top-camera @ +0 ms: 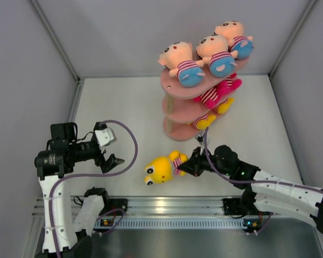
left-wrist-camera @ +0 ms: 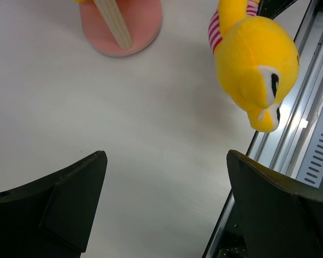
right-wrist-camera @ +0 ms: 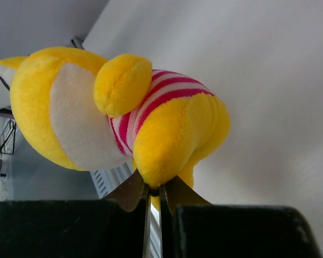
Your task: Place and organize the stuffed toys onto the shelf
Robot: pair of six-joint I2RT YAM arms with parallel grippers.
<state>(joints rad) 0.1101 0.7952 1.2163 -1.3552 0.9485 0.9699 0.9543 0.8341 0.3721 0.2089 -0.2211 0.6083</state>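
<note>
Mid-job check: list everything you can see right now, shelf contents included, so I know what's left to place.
peach-faced dolls: 3, peach faces, striped shirts, blue shorts; lying on the shelf's top tier
magenta-limbed doll: at least 1, magenta and pink; middle tier, partly hidden
yellow plush on shelf: at least 1, yellow; lower tier, mostly hidden, count unclear
yellow doll: 1, yellow with pink-and-white striped shirt; in front of the shelf, not yet placed
shelf: 1, pink, three tiers; far centre of the table
table: 1, white
left gripper: 1, black; open, holding nothing, over bare table left of the yellow doll
right gripper: 1, black; shut on the yellow doll's lower end
</note>
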